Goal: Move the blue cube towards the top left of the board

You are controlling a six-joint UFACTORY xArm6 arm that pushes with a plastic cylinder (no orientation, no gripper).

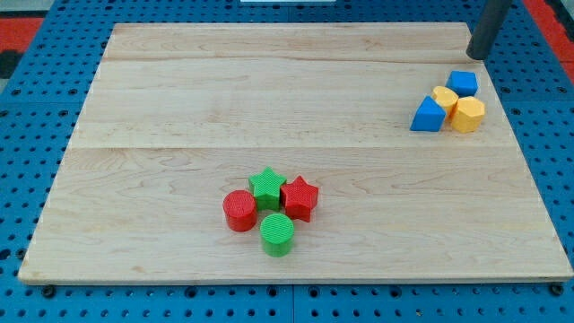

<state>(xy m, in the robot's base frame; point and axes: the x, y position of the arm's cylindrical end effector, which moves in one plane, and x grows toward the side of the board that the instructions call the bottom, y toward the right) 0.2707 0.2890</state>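
Rod ends in my tip [478,56], no jaws to open or shut; holds nothing, touches no block. Tip sits at board [269,99] top right, just above blue cube [464,82]. Cube at top of right cluster, touching yellow block [444,97]; yellow hexagonal block [467,114] and blue wedge-like block [429,115] below. Well apart, near bottom centre: green star [266,187], red star [300,197], red cylinder [239,210], green cylinder [277,233].

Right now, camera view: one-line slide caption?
My tip sits just above the blue cube, nothing pushed toward the top left yet.
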